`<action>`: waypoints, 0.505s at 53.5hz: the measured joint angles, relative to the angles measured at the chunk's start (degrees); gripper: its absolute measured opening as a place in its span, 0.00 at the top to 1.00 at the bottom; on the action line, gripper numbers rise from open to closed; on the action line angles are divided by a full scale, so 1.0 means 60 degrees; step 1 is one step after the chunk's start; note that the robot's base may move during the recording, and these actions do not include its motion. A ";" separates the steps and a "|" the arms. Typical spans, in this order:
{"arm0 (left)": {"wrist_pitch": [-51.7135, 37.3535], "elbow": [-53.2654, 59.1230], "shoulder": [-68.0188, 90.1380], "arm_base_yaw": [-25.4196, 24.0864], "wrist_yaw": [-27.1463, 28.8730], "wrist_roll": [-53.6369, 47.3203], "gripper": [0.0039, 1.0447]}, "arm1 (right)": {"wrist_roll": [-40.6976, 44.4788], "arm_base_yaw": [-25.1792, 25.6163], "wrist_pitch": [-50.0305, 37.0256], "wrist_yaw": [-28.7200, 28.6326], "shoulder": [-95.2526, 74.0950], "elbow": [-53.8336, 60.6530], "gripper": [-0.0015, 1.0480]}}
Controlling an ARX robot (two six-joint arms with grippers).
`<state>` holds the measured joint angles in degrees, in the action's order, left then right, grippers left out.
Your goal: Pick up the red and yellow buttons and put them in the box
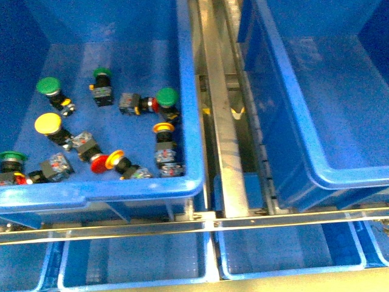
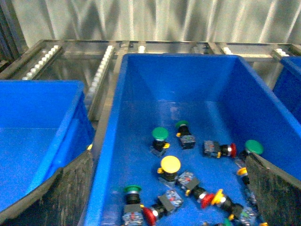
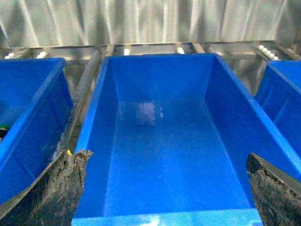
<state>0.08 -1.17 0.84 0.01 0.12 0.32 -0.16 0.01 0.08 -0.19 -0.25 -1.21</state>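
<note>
— Blue plastic on every side. Which crate do we work from?

— The one to our left of the steel rail. That source crate holds the mixed pushbuttons. The yellow button lies on the crate floor well away from the rail. A red button with a yellow collar lies nearer to it. A second red button lies nearest the rail, touching a green button.

— And the box?

— The box sits to the right of the rail. We see nothing on its floor, so we judge that no button has been delivered yet.

— Why do our arms hang as they do?

— The left gripper hangs above the source crate, jaws spread wide with nothing between them, probably to come down on a cap from above. The right gripper hangs over the box, just as wide and holding nothing. We take it to be waiting there.

— What do we watch for?

— Several buttons lie on their sides, some touching, and the green ones must stay behind. The yellow cap stands clear of its neighbours, so we judge it the easiest first pick.
</note>
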 joint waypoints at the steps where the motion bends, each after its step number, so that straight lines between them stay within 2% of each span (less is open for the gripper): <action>1: 0.0000 0.0000 0.0000 0.0000 -0.0004 0.0000 0.07 | 0.0000 0.0000 0.0000 0.0000 0.0000 0.0000 0.06; 23: 0.0000 0.0000 0.0000 -0.0011 -0.0011 -0.0011 0.07 | 0.0000 0.0000 0.0000 0.0036 0.0004 0.0000 0.06; 27: 0.2113 -0.0947 0.1388 -0.0481 -0.1035 0.0984 0.07 | 0.0000 0.0000 0.0000 0.0062 0.0004 0.0000 0.06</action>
<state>12.75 -6.85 9.17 -2.87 -6.09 6.22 -0.16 0.01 0.08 0.19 -0.23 -1.21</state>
